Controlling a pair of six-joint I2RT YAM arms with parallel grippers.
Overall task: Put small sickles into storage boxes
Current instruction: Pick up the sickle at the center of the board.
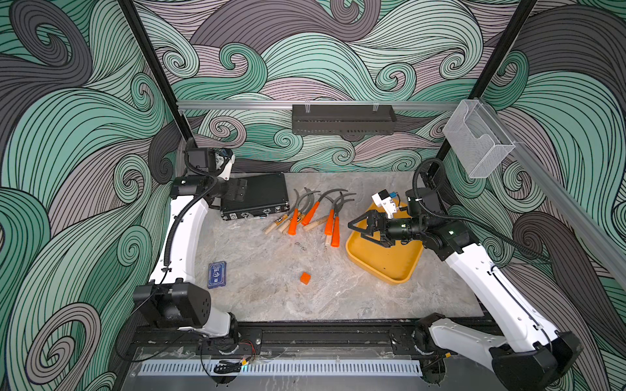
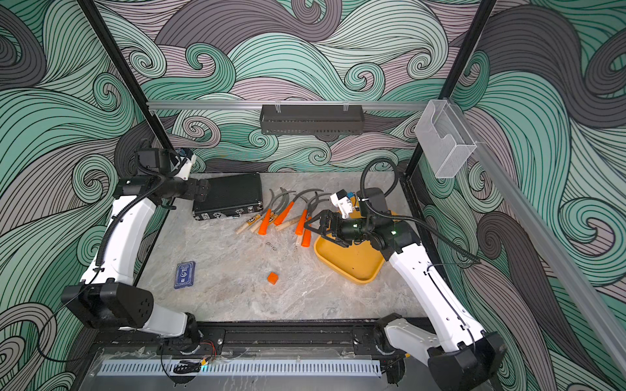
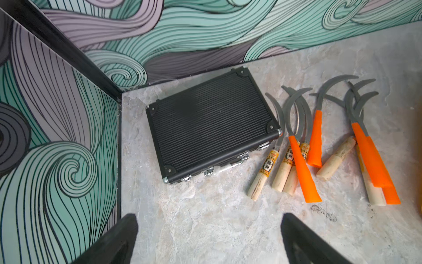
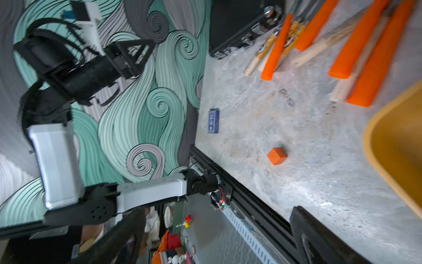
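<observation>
Several small sickles (image 1: 311, 213) lie bunched on the marble table, grey curved blades toward the back wall. Some handles are orange, some pale wood; they also show in the left wrist view (image 3: 303, 146) and the right wrist view (image 4: 342, 45). To their right sits the storage box, a shallow yellow tray (image 1: 382, 267) with nothing in it. My right gripper (image 1: 355, 229) hovers open over the tray's left rim (image 4: 374, 141), just right of the nearest orange handle, and holds nothing (image 4: 214, 228). My left gripper (image 1: 238, 194) hangs open above the black case, with bare table between its fingers (image 3: 209, 228).
A black ribbed latched case (image 1: 257, 196) lies at the back left, touching the leftmost sickles. A blue card box (image 1: 216, 274) and a small orange cube (image 1: 305, 278) sit toward the front. A black shelf (image 1: 342, 120) and a clear bin (image 1: 477, 138) hang on the walls.
</observation>
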